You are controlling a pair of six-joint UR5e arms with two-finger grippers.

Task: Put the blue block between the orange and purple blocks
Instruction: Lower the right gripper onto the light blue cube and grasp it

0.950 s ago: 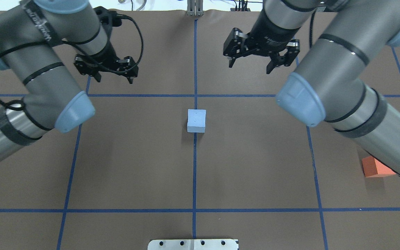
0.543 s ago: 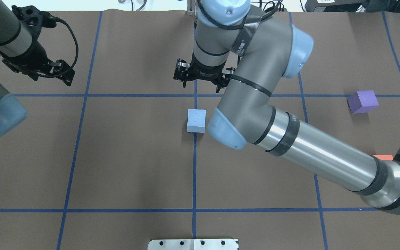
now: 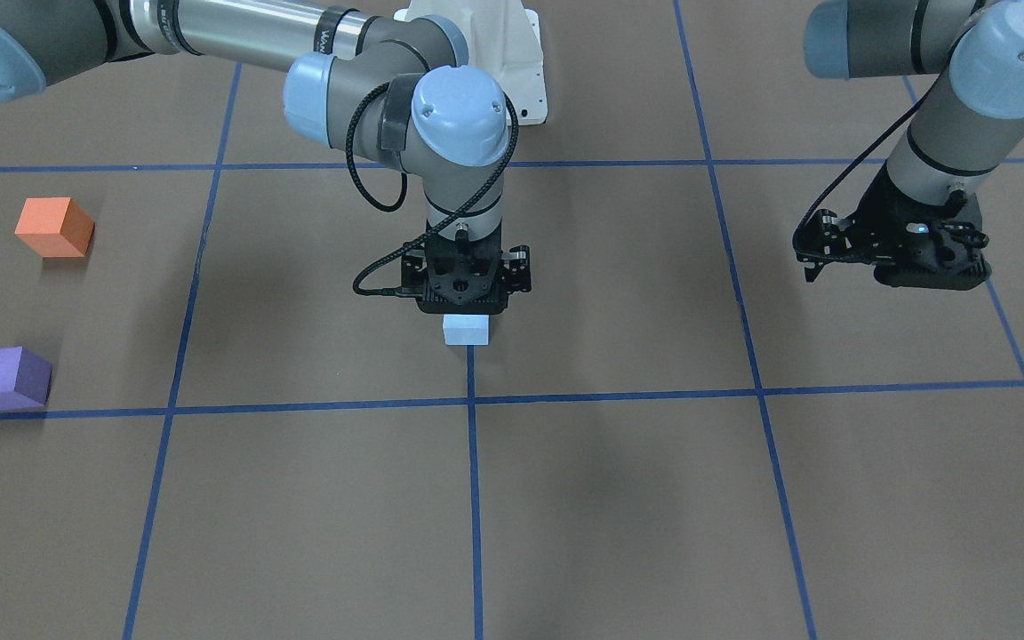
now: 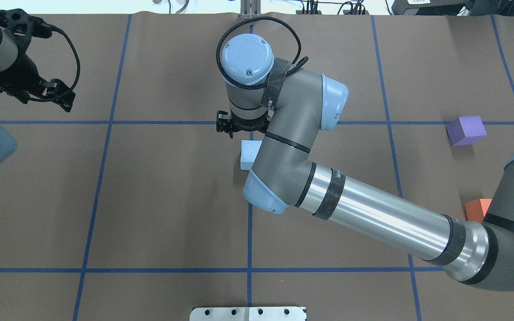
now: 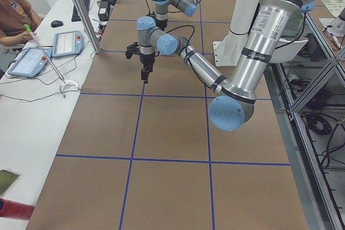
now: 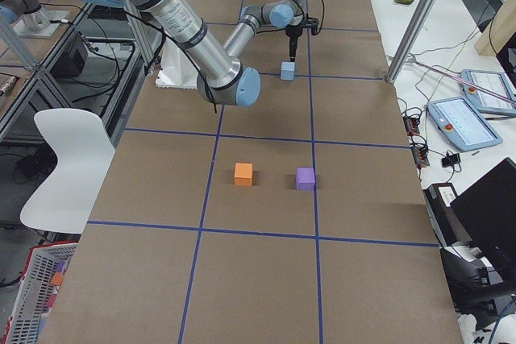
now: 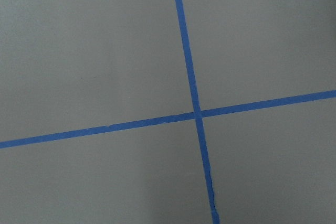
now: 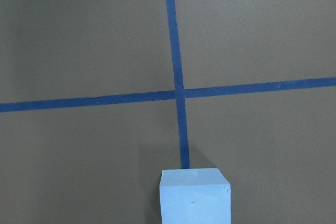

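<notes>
The light blue block [image 4: 248, 154] sits at the table's centre on the blue tape line, half hidden by my right arm in the overhead view. It also shows in the front view [image 3: 465, 330] and the right wrist view [image 8: 195, 195]. My right gripper [image 3: 464, 300] hovers just above it, pointing down, open and empty. The orange block [image 4: 477, 208] and the purple block [image 4: 466, 130] stand apart at the table's right side, with a bare gap between them. My left gripper [image 4: 46, 100] is open and empty, raised over the far left.
Blue tape lines [image 4: 249, 232] divide the brown table into a grid. A metal plate [image 4: 248, 313] lies at the near edge. My right forearm [image 4: 373, 214] stretches across the right half. An operator and tablets [image 5: 67, 41] are beside the table's far side.
My right arm has swung from the back right to the centre and lowered over the blue block. My left arm has drawn back to the far left. The purple block is now uncovered.
</notes>
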